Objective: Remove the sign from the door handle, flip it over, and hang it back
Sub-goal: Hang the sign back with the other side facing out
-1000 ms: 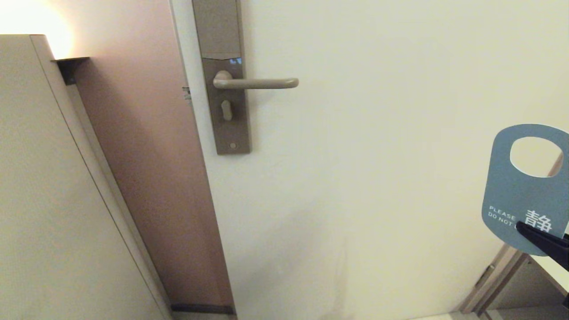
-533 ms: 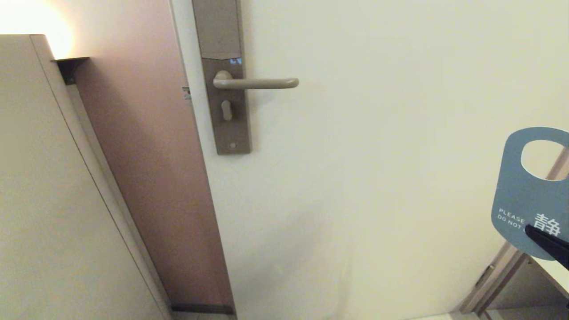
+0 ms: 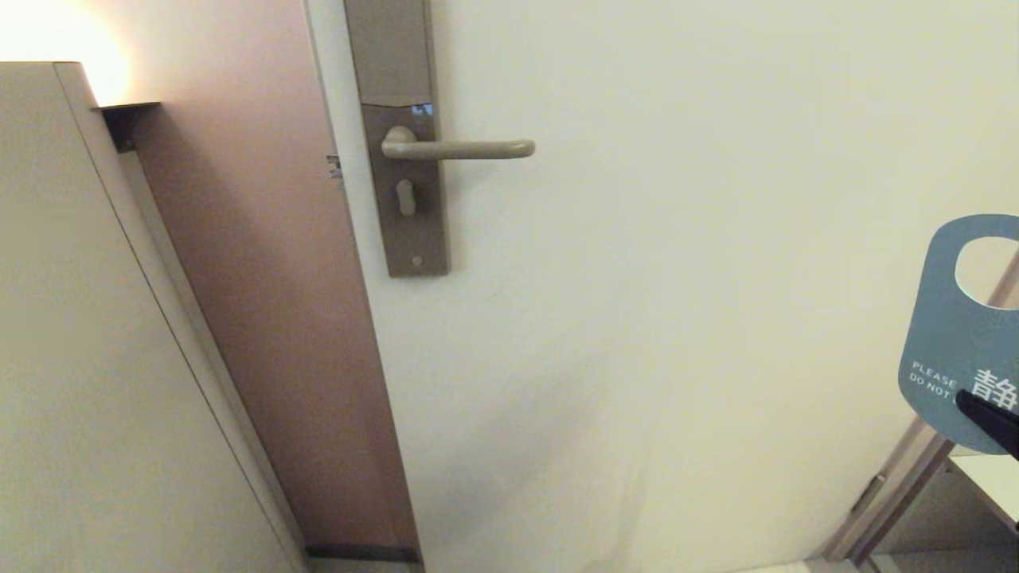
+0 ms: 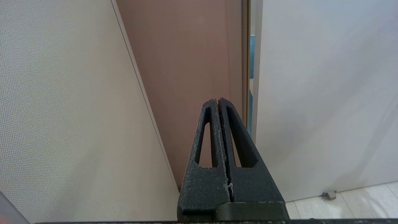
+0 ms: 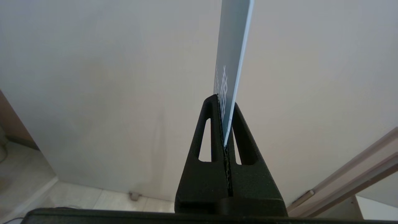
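The sign [image 3: 947,342] is off the handle [image 3: 470,149] now, far over to the right and lower down, well away from it. The right gripper [image 3: 991,422] has it pinched at the bottom end, with its two fingers squeezed tight on the card. The blue side faces me, and I can read "PLEASE DO NOT" on it. The hole is at the top, above the grip. From the wrist camera the sign [image 5: 231,62] looks very thin, just a flat card standing straight up from the gripper [image 5: 224,124]. It does not bend or droop, so I think it is stiff and very light. It looks smooth, so it might slip if the grip gets loose. Holding it at the bottom looks good to me, because that leaves the hole free to go over the handle's tip. The sign still has to be hung back on the handle. The left gripper [image 4: 219,104] is shut with nothing in it and sits down low by the wall.
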